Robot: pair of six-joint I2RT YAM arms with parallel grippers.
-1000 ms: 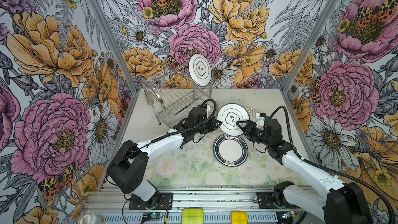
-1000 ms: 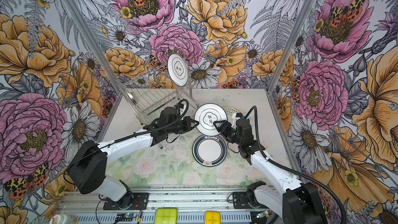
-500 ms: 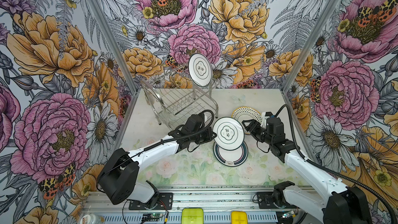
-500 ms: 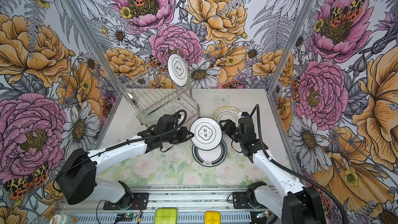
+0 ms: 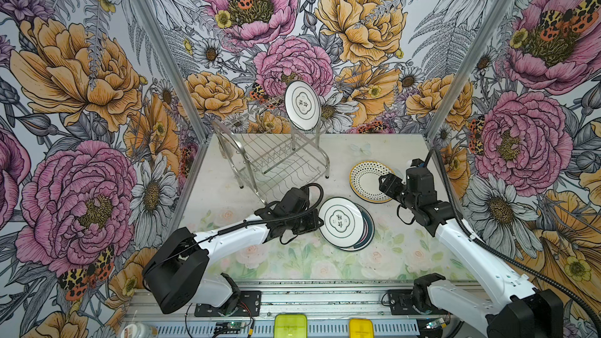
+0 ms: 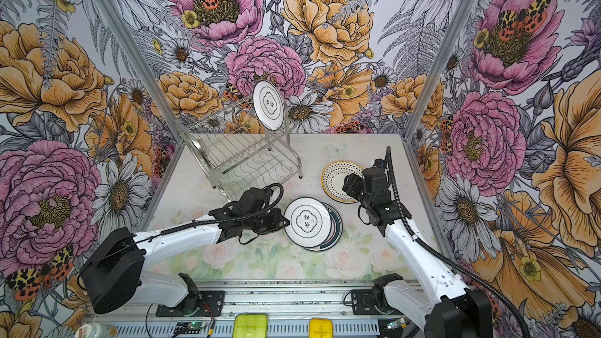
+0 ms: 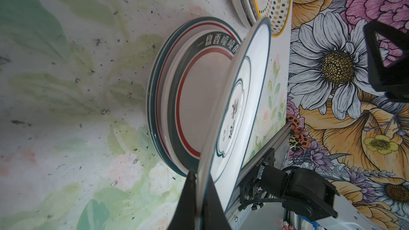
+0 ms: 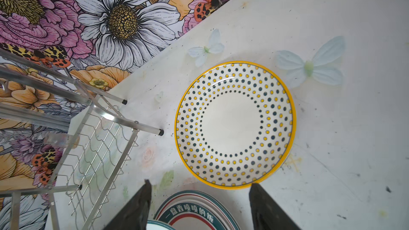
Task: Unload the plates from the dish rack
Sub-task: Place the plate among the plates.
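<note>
My left fingers pinch the lettered plate at its rim, tilted for stacking on the banded plates; right fingers spread, empty.

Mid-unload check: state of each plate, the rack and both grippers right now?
dish rack: upright, holding one plate
rack plate: standing on edge, top tier
held plate: tilted over banded stack
banded stack: lying flat
dotted plate: lying flat
left gripper: shut on held plate
right gripper: open, empty

A plate stands atop the dish rack; near stack and far stack lie rightward.
</note>
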